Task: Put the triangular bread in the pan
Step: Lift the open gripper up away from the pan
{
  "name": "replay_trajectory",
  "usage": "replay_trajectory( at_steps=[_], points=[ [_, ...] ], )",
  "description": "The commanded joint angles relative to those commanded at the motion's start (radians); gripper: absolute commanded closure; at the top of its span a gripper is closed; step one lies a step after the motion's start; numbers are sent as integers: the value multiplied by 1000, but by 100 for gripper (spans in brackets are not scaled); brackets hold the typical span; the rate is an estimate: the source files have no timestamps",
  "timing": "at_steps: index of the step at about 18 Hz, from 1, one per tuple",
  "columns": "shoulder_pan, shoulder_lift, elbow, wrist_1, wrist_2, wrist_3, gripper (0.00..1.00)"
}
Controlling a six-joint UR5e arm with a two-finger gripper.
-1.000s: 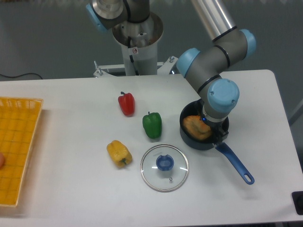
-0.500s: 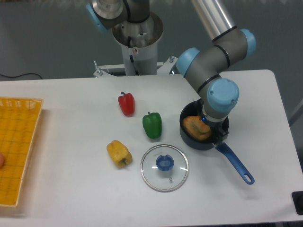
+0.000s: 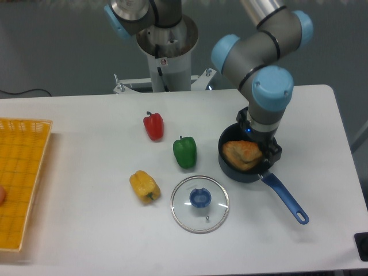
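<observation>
The triangular bread [image 3: 241, 154], a golden-brown flaky pastry, lies inside the pan [image 3: 230, 170], a small deep black saucepan whose blue handle [image 3: 286, 199] points to the front right. My gripper [image 3: 259, 142] hangs just above the pan's far right rim, largely hidden under the blue wrist cap. Its jaws stand apart and hold nothing. The bread rests free of them in the pan.
A round glass lid with a blue knob [image 3: 200, 203] lies in front of the pan to its left. A green pepper [image 3: 185, 152], a red pepper [image 3: 153, 126] and a yellow pepper [image 3: 144, 186] stand to the left. A yellow basket [image 3: 20, 178] sits at the table's left edge.
The arm has lifted up and slightly right, off the pan. The bread stayed in the pan and now shows more fully.
</observation>
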Motion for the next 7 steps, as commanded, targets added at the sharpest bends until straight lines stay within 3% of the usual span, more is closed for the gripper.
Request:
replay_trajectory(
  at_steps=[7],
  points=[
    [-17, 31, 11, -31, -44, 3, 0]
  ],
)
